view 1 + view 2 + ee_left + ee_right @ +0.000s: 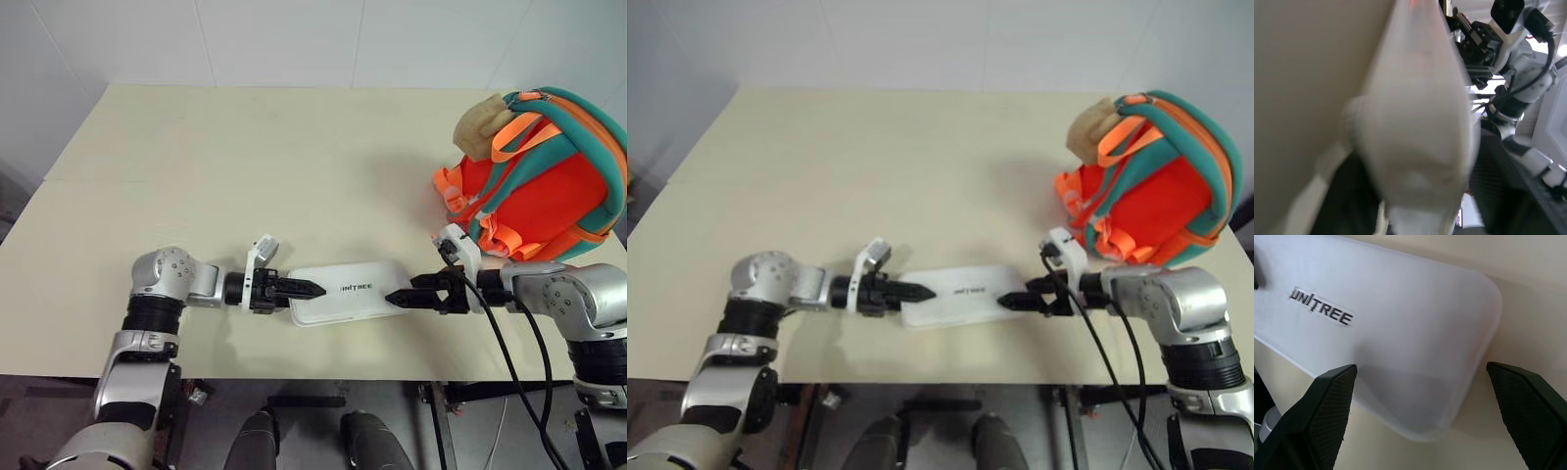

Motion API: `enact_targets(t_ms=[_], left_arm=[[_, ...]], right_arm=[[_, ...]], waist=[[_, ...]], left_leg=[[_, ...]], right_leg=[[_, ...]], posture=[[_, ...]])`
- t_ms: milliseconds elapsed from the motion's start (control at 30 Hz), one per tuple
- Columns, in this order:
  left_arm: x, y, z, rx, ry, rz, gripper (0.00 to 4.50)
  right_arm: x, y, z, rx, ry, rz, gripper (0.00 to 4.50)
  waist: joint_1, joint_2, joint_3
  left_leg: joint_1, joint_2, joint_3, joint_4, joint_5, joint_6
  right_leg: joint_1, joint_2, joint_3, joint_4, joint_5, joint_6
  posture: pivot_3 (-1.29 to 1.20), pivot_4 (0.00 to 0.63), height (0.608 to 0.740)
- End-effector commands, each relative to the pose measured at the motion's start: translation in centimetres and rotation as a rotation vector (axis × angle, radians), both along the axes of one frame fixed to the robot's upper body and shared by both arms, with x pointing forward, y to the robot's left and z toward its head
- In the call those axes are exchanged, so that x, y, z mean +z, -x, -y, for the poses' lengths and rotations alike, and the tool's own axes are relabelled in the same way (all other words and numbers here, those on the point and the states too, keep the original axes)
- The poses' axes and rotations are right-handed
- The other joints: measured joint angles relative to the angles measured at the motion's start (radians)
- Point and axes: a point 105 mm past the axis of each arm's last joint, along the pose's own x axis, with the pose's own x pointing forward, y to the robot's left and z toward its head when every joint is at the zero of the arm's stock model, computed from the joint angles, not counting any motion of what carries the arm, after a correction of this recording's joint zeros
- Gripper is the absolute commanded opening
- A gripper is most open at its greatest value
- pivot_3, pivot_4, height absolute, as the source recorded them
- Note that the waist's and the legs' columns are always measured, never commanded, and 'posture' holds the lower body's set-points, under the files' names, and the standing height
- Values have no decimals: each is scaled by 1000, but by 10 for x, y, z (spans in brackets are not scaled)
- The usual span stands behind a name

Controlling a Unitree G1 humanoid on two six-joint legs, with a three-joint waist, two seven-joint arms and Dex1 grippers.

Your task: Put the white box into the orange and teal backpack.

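Box (pixel 345 290) lies flat near the desk's (pixel 245 157) front edge, between the two grippers, long axis running left-right. Pack (pixel 549 176) stands well apart from it, at the right rear of the desk.

Step in hand, as I read it: a two-ended pickup of the box.

- Left gripper (pixel 299 288) is at the box's left end, jaws narrowed over that end. Can't confirm a firm clamp from here; the left wrist view has the box end right up against the camera.
- Right gripper (pixel 404 298) is at the right end, jaws apart. The right wrist view shows one finger (pixel 1327 416) on each side of the rounded corner, box end between them, not yet pinched.

To do it well:
- Centre the right jaws on the end wall before closing; they sit a bit toward the corner now, and a rounded corner will squirt out.
- Close both ends before any lift, and lift level, otherwise the flat case pivots on one grip.
- Keep the cable on the right arm off the pack straps.
- Can't see the pack's opening from these views; check it faces the box before carrying over.

Box: flat, white, smooth plastic, rounded corners, dark "UNITREE" lettering mid-lid. Looks rigid and slick, so expect low grip friction.
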Motion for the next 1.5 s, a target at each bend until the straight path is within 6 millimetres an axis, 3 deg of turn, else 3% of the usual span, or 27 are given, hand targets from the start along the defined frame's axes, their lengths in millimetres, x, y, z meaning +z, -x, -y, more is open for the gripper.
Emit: enact_targets(t_ms=[33,100,233,400,533,767,933,1133,1233,1500], left_arm=[[15,10,2,-80,75,2,1277],[18,14,1,-104,86,-1,1277],[21,26,-6,-133,102,7,1277],[25,17,-16,-34,117,43,1277],[24,4,-29,92,92,113,1277],[20,6,-30,121,70,139,1277],[19,7,-27,121,72,144,1277],[23,5,-24,139,92,174,1277],[24,3,-28,167,91,187,1277],[28,-3,-42,250,89,225,1277]], right_arm=[[11,2,1,34,-16,61,4500],[10,1,4,33,-15,75,4500],[22,-13,38,-109,7,256,4500],[57,-19,63,-277,-25,460,4500],[95,-15,96,-480,-10,648,4500],[118,-32,122,-695,22,764,4500],[119,-53,119,-729,-9,777,4500],[96,-99,115,-795,-71,705,4500],[88,-110,109,-792,-103,700,3909],[80,-121,89,-725,-125,707,1484]], waist=[[1,0,0],[3,0,0],[4,0,0],[7,0,0],[5,0,0],[3,0,0],[4,0,0],[-3,0,0],[-3,0,0],[-10,0,0]], left_leg=[[0,0,0,0,0,0],[0,0,0,0,0,0],[-1,0,0,-2,0,0],[-2,0,0,-2,-1,0],[-1,0,0,-2,-1,0],[-1,0,1,-2,0,0],[-1,0,1,-2,0,0],[0,0,3,-1,0,0],[0,1,3,-1,0,0],[1,0,3,2,0,0]], right_leg=[[0,0,0,0,0,0],[0,0,0,-1,0,0],[0,0,0,-3,0,0],[0,-1,0,-5,0,0],[0,-1,0,-4,0,0],[0,-1,1,-3,0,0],[0,-1,1,-3,0,0],[0,0,2,-2,0,0],[0,0,2,-2,0,0],[0,0,2,2,1,1]], posture=[[0,150,740],[0,150,740],[0,150,740],[0,150,740],[0,150,740],[0,150,740],[0,150,740],[0,150,740],[0,150,740],[0,150,740]])
